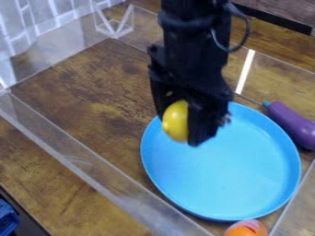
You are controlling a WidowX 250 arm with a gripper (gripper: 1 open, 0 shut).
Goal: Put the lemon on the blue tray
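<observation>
lemon (176, 121) over tray (246, 184), eggplant (294, 123) right
</observation>
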